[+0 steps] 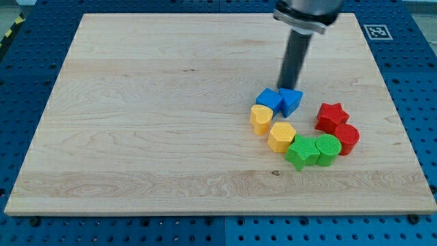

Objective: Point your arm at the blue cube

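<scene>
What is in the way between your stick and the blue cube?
Nothing I can see. My tip sits right at the top edge of the two blue blocks, the blue cube and the blue block beside it, with no other block between.

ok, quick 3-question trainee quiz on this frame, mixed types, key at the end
1. True or false: my tip is at the top edge of the two blue blocks.
2. Which block touches the red star? A) green star B) red cylinder C) yellow heart
3. Fill in: the yellow heart sits just below the ___ cube.

Key: 1 true. 2 B, the red cylinder. 3 blue, the blue cube.
</scene>
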